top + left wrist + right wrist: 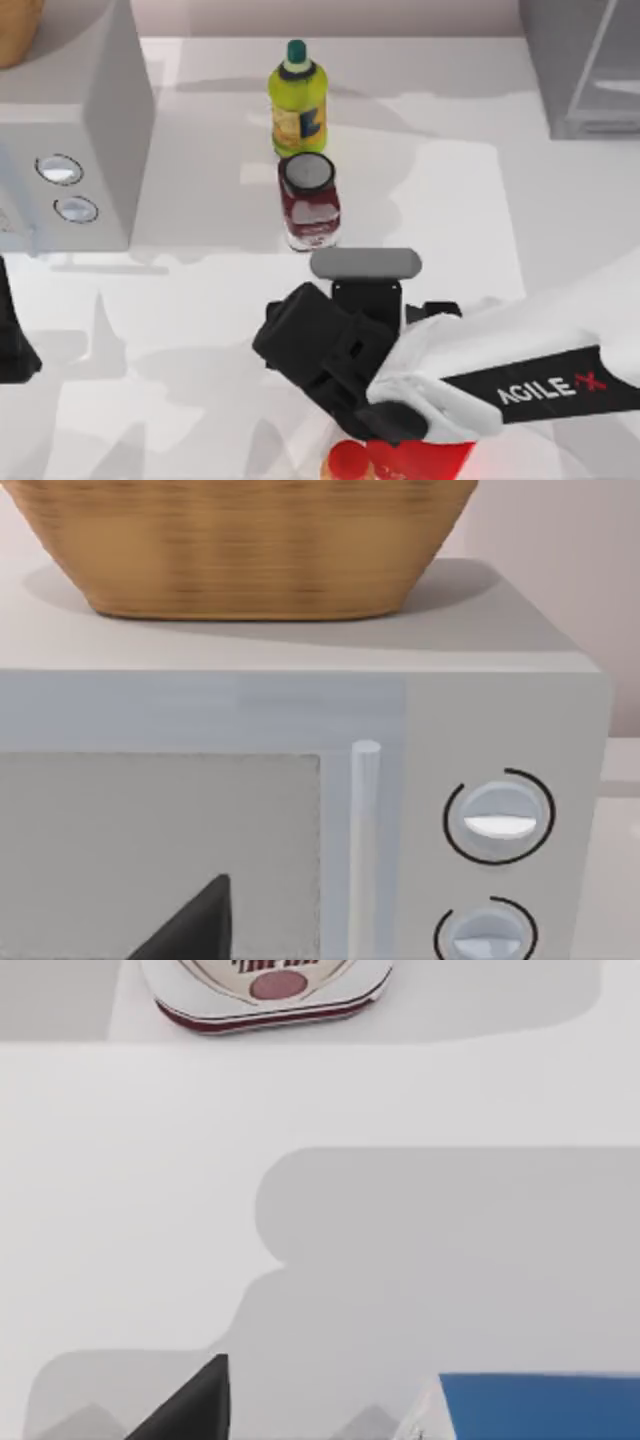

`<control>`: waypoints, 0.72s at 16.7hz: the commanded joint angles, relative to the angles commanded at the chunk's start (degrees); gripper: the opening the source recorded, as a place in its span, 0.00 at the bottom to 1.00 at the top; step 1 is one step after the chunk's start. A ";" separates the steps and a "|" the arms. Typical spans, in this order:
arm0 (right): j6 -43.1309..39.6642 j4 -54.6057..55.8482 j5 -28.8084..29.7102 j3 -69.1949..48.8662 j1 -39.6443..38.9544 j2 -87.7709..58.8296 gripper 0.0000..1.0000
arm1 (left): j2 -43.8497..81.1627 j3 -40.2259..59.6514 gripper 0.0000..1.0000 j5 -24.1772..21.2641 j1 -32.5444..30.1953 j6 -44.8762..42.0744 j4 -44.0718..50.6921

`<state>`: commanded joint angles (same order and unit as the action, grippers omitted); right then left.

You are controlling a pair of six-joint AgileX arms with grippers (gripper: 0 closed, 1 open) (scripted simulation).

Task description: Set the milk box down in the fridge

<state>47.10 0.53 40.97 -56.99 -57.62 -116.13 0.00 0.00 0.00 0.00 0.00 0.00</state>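
**Q:** What does the right end effector (320,355) do here, and what is its state?

**A:** It hangs over the middle of the tabletop (200,300), towards the near edge. Whether it is open or closed cannot be told. The left end effector (12,345) is parked at the tabletop's left edge, facing the microwave (300,810).

**Q:** Where is the milk box?

**A:** In the right wrist view the milk box (540,1407) shows as a flat blue top just beside the end effector. No contact can be made out. The fridge (585,70) stands at the far right corner, well apart.

**Q:** How will the carton handle?

**A:** Probably light and fairly stiff, with smooth printed faces that may slip. Thin walls would dent under a hard squeeze. A moderate hold across two opposite flat sides, below the blue top, seems best. Being small and upright, it could tip if nudged.

**Q:** What surrounds it?

**A:** A red and white box (270,990) lies close by at the near edge. A round jar (310,200) with a pale lid and a yellow-green bottle (298,100) stand towards the far edge. A woven basket (240,550) rests on the matte grey microwave.
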 joint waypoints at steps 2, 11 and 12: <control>0.00 0.00 0.00 0.00 0.00 0.00 1.00 | 0.00 0.00 1.00 0.00 0.00 0.00 0.00; 0.00 0.00 0.00 0.00 0.00 0.00 0.40 | 0.00 0.00 1.00 0.00 0.00 0.00 0.00; 0.00 0.00 0.00 0.00 0.00 0.00 0.32 | 0.00 0.00 1.00 0.00 0.00 0.00 0.00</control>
<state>47.10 0.53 40.97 -56.99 -57.62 -116.13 0.00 0.00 0.00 0.00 0.00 0.00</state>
